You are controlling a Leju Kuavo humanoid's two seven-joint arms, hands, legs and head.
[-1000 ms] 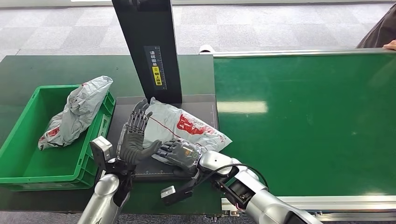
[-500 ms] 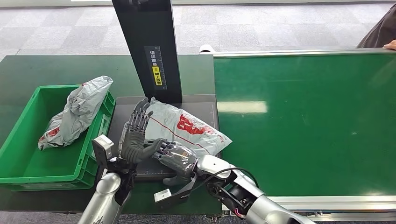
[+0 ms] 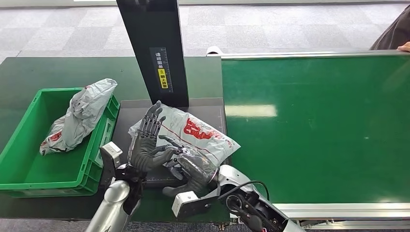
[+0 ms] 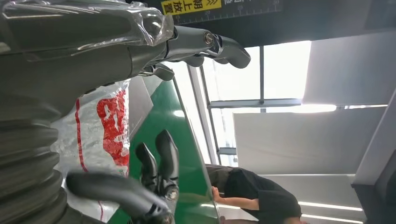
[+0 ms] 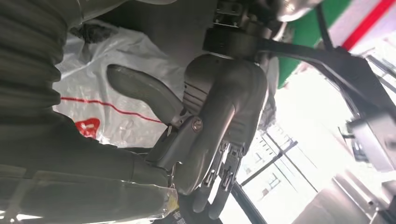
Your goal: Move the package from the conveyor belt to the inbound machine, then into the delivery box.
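Look first at the fingers of your left hand (image 3: 147, 140), low and left of centre in the head view: they are straight and slightly fanned, tips up against the near-left edge of the package (image 3: 191, 133), thumb reaching right toward the other hand. Your right hand (image 3: 193, 164) sits just right of it and a little lower, fingers loosely curled and apart, raised above the package's near edge. Neither hand actually has a grip on the plastic.

The package, a grey-white bag with red print, lies crumpled on the dark platform of the inbound machine (image 3: 135, 113) at the centre of the frame, its right corner reaching over the edge of the conveyor belt (image 3: 319, 125), which fills the right half. The machine's black post (image 3: 152, 48) rises behind it, top centre.

At the left, the green delivery box (image 3: 29, 169) holds another bag (image 3: 80, 118), draped over its right wall. A person's arm (image 3: 394, 34) shows at the upper right corner.
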